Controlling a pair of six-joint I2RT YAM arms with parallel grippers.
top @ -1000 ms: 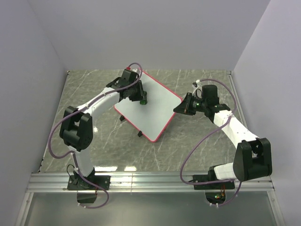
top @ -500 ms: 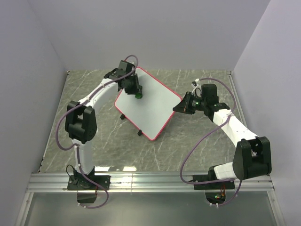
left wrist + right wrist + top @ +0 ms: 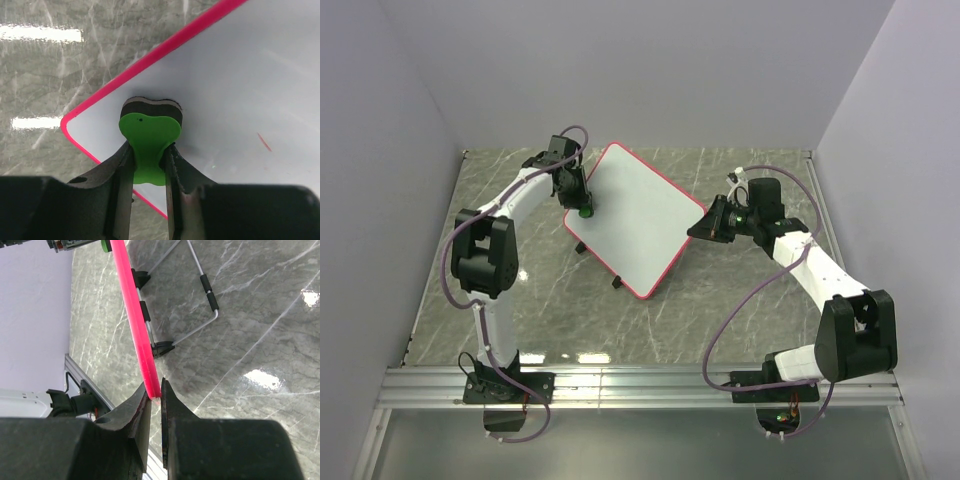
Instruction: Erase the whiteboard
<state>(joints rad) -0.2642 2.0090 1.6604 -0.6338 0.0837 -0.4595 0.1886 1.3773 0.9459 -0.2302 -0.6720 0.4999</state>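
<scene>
With left hand (image 3: 149, 156) clamped on the green eraser (image 3: 149, 134) and right hand (image 3: 155, 391) pinching the whiteboard (image 3: 250, 75) edge, press flat, sweep toward the small red mark (image 3: 264, 142).

Your left arm (image 3: 515, 200) stretches out to the whiteboard's (image 3: 645, 225) left corner, with the left gripper (image 3: 149, 150) clamped on the green eraser (image 3: 149, 132). Your right arm (image 3: 810, 265) bends in toward the whiteboard's right corner, where the right gripper (image 3: 155, 390) pinches the frame between its 2 fingers.
</scene>
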